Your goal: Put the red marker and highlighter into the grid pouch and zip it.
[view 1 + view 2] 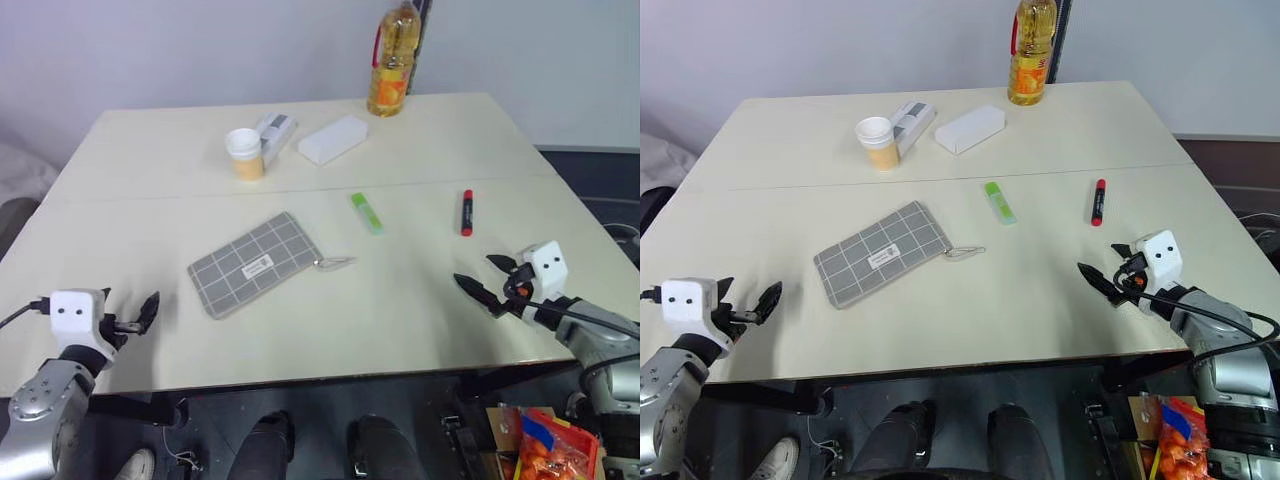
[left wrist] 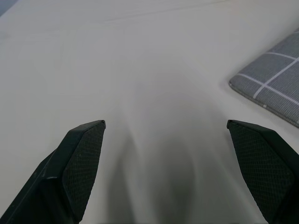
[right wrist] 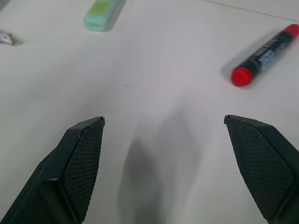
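While the grid pouch [image 1: 256,265] lies zipped and flat, nothing is packed yet.
Right of the pouch lie the highlighter [image 1: 366,213], then the red marker [image 1: 467,212]; both the left gripper [image 1: 140,315] and right gripper [image 1: 490,283] hover spread and empty. Unzipping probably comes next.

Cream table [image 1: 300,330], two tops butted together, seam running across middle. Plain pale wall [image 1: 150,50] behind. Dark floor [image 1: 590,170] right of table. Far side of table: oil bottle [image 1: 393,60], paper cup [image 1: 245,153], white box [image 1: 333,138]. Orange snack packet [image 1: 545,450] on floor level at near right corner. Even, soft light.
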